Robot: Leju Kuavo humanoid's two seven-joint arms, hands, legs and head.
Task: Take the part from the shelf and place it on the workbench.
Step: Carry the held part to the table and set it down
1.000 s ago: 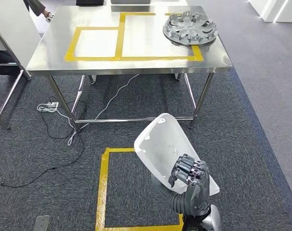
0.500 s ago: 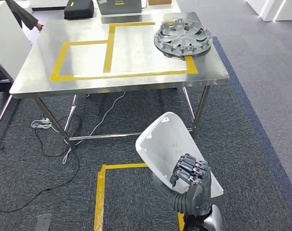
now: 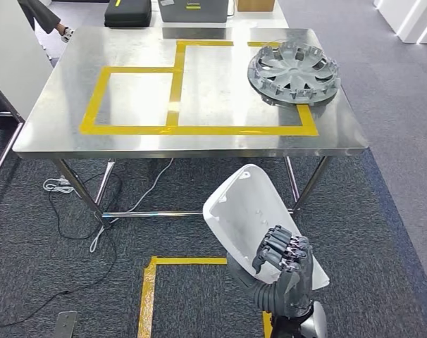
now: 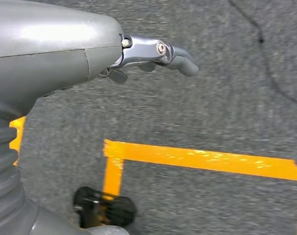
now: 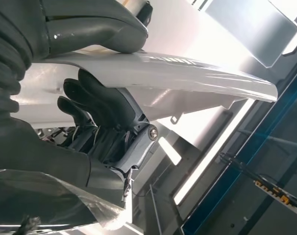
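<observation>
My right hand grips a white curved plastic part low in the head view, in front of the steel workbench. In the right wrist view the thumb lies on one face of the white part and the dark fingers curl under the other. My left hand hangs over grey carpet with its fingers apart and nothing in it. The workbench carries yellow tape rectangles.
A grey wheel cover lies on the workbench's far right. A black case and a grey laptop stand behind it. Cables run on the carpet under the bench. A yellow tape square marks the floor. A person's trouser leg shows at far left.
The whole scene has shifted: the workbench now sits closer and lower in the head view. My right hand keeps holding the white part the same way.
</observation>
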